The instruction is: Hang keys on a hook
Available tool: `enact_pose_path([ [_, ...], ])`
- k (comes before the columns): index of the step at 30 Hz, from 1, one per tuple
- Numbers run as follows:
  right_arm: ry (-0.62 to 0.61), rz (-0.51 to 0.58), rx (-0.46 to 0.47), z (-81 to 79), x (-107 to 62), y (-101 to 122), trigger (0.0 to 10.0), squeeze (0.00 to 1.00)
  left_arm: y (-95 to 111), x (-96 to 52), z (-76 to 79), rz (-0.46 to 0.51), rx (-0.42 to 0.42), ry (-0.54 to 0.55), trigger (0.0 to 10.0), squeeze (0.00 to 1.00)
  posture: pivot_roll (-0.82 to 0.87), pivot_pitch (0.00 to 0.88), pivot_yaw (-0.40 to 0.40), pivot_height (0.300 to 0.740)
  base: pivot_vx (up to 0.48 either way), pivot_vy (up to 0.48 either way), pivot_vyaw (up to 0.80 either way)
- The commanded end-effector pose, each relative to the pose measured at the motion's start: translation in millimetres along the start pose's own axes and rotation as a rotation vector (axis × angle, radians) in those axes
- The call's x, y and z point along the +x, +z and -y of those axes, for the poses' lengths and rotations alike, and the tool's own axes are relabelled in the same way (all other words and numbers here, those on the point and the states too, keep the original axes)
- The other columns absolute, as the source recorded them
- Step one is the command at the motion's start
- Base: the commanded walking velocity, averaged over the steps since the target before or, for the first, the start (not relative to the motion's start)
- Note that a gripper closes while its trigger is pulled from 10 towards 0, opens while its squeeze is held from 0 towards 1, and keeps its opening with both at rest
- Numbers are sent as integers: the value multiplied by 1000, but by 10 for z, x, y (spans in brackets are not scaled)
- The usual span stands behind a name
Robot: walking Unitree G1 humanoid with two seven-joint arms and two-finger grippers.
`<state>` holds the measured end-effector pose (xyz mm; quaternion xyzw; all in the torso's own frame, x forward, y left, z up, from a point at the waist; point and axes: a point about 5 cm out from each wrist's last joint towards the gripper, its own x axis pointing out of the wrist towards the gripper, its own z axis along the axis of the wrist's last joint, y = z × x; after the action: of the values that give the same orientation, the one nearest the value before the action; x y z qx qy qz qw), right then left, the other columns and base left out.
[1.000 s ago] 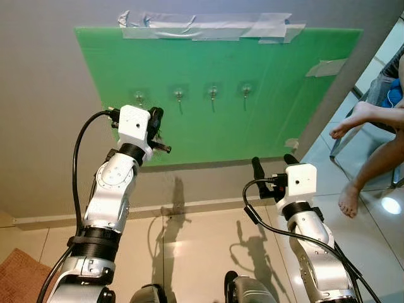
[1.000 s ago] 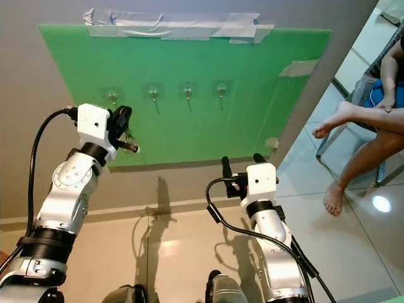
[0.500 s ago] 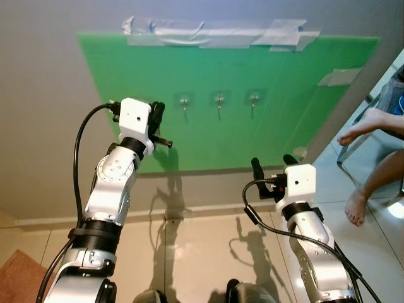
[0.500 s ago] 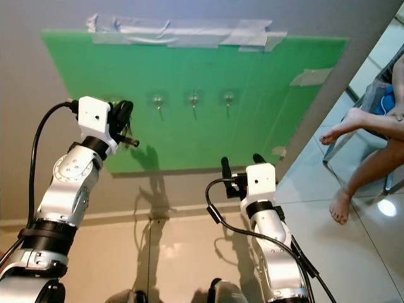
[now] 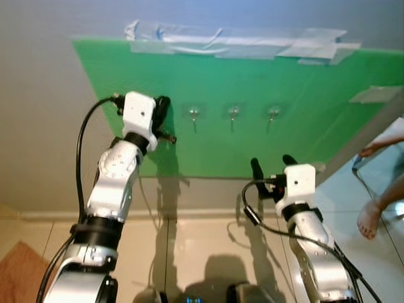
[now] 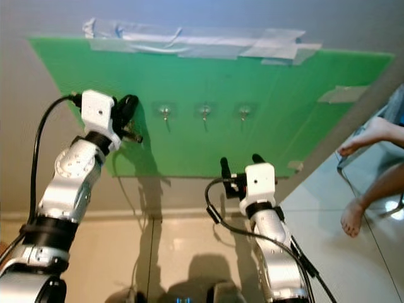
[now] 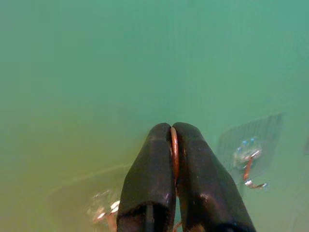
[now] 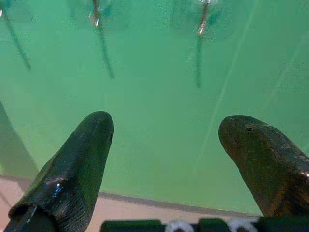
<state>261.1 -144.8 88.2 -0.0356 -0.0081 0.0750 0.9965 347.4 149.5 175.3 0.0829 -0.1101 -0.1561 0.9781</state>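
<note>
We face a green board [image 5: 252, 120] taped along its top edge to a grey wall, its lower edge ending just above the skirting and the glossy tiled floor [image 5: 202, 252]. Our left gripper [image 7: 173, 133] is raised at about ten o'clock, pressed close to the board's left part, its two black fingers [image 7: 149, 179] closed tight on a thin copper-coloured key ring [image 7: 174, 152]; in the head view a small dark piece of the gripper itself juts out to the side. Three clear hooks [image 5: 233, 113] sit in a row toward three o'clock of that gripper, well apart from each other, nothing hanging on them. In the left wrist view, one hook [image 7: 248, 159] lies just beside the fingertips, and another blurred fitting shows near the lower edge. Our right gripper [image 8: 164, 130] hangs lower at four o'clock, fingers spread wide, holding nothing, with open board before it. At three o'clock a person's bare foot [image 5: 369, 218] rests on the floor beyond the board's right edge.
</note>
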Motion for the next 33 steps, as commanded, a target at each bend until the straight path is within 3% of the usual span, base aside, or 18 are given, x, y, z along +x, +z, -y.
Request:
enact_pose_path([
  [1,-1,-36,-6,18,-59,-68,10000,0,16,-13,-42,5,9,12,0,0,-140,138,-12,740,0,0,0],
  [13,3,-38,-7,12,-56,-63,10000,0,144,120,-52,39,44,-30,0,0,-142,139,-12,740,0,0,0],
  [21,7,-43,-10,11,-68,-66,10000,0,313,371,-119,77,30,-25,0,0,-151,140,-22,740,0,0,0],
  [26,6,-45,-15,26,-79,-66,10000,0,336,455,-162,66,1,-10,0,0,-151,140,-22,740,0,0,0],
  [31,3,-48,-18,47,-100,-62,10000,0,256,498,-322,13,-114,79,0,0,-178,146,-31,740,0,0,0],
  [33,1,-53,-21,61,-124,-69,10000,0,175,488,-458,-20,-247,168,0,0,-190,149,-32,740,0,0,0],
])
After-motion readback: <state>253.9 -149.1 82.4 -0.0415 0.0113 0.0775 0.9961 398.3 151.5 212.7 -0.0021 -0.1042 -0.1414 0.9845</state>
